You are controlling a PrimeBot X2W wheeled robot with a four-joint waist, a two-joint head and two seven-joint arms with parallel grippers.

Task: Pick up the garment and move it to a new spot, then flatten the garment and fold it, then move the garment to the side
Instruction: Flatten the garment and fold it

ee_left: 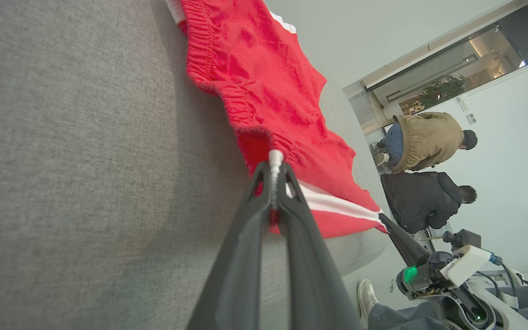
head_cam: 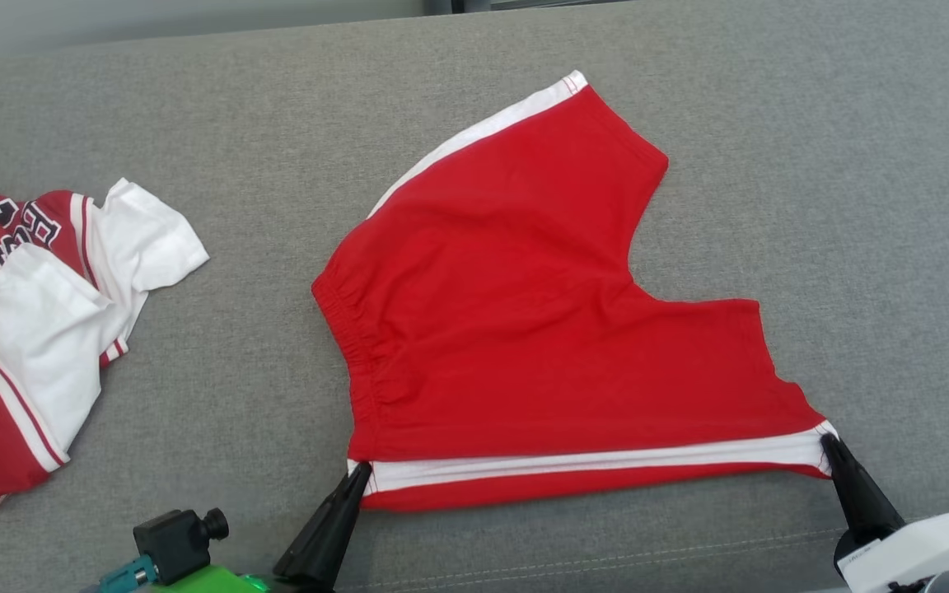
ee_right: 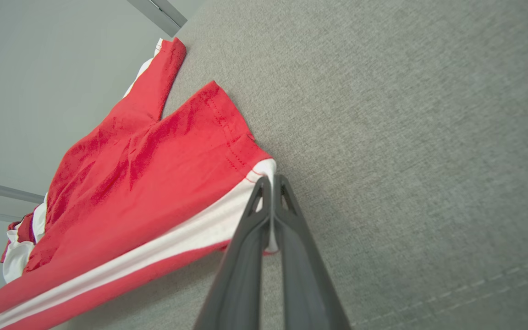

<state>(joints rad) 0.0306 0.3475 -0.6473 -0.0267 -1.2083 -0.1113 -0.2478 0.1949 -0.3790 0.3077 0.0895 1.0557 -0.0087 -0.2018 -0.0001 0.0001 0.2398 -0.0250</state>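
on grey cushion [head_cam: 853, 206], left end effector [head_cam: 363, 471] and right end effector [head_cam: 827, 441] tight on red shorts [head_cam: 524, 329]

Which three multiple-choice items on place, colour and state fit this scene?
1. Where does the crumpled red-and-white jersey lie from the red white-striped fabric shorts? A) robot's left B) robot's right C) on them
2. The woven fabric surface beneath is: A) blue B) grey C) brown
3. The right gripper is: A) open B) shut on the shorts' hem corner C) holding the jersey
1 A: the head view shows it at left, apart. 2 B: grey all around. 3 B: its fingers meet on the white stripe's end.
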